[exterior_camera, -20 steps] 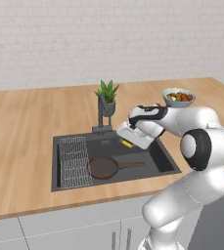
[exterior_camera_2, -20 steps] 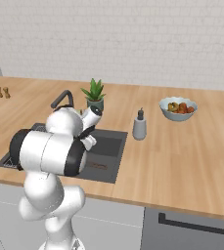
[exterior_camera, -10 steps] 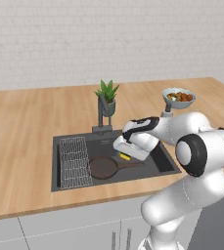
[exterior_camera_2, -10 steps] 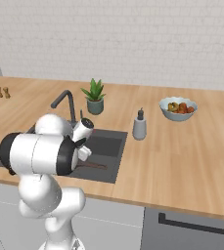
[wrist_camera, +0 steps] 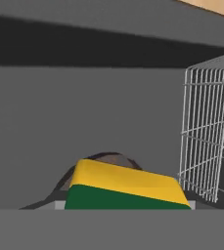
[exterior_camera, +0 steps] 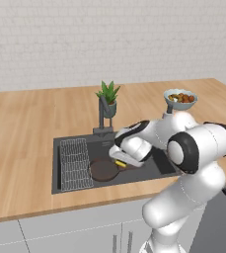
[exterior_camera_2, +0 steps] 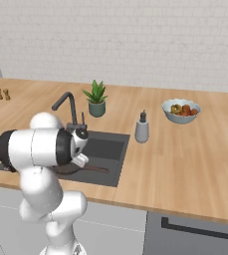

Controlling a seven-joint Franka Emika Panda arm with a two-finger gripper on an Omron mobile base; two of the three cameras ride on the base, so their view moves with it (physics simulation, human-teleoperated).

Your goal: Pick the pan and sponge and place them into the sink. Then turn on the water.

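Left base view: fingers (exterior_camera: 118,162) grip sponge (exterior_camera: 120,163) over sink (exterior_camera: 65,184) in wooden counter (exterior_camera: 30,128).

Even, soft, shadow-light rendered lighting.

Wooden counter (exterior_camera: 30,143) spans scene, light wood grain, white cabinet fronts below. Sink (exterior_camera: 80,185) recessed in counter near front edge. Directly on counter: potted plant (exterior_camera: 108,98) just behind sink, beside faucet base (exterior_camera: 103,130); white bowl of food (exterior_camera_2: 181,110) well to right of sink; grey soap dispenser (exterior_camera_2: 142,128) upright just beside sink's right rim; two small brown shakers (exterior_camera_2: 2,93) far left near wall, standing close together.
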